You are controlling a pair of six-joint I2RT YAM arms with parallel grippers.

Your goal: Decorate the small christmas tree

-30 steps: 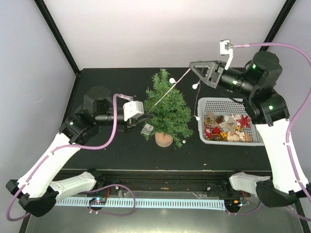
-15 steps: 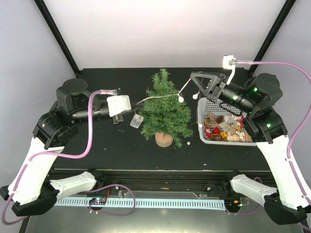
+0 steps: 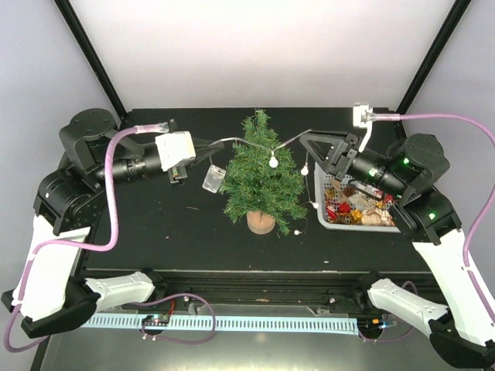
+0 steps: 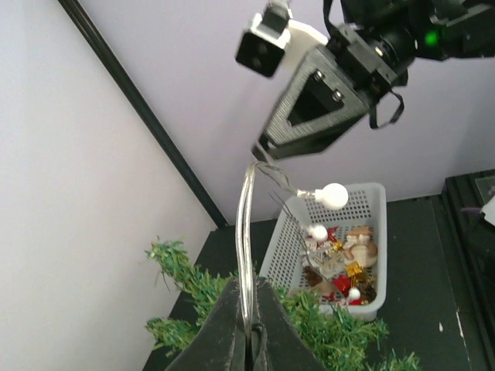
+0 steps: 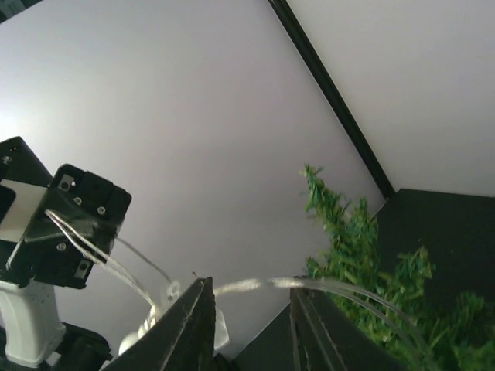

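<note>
Green bristly miniature christmas tree (image 3: pixel 261 182) on a round wooden base stands below and between both grippers. A clear light string with white bulbs (image 3: pixel 272 161) spans its top. The left gripper (image 3: pixel 219 144) is clamped on the strand. The right gripper (image 3: pixel 304 138) has its jaws apart, strand loose in the gap. Step: draping lights. Next probably lowering the string into the branches. Only the right wrist view shows that gap; overhead and the left wrist view show the white plastic ornament basket (image 3: pixel 329 165) under the right gripper.

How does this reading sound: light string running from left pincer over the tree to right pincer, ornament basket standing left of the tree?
Wrong on the basket: the top external view shows it standing right of the small christmas tree. The light string does run from left pincer over the tree to right pincer.
</note>
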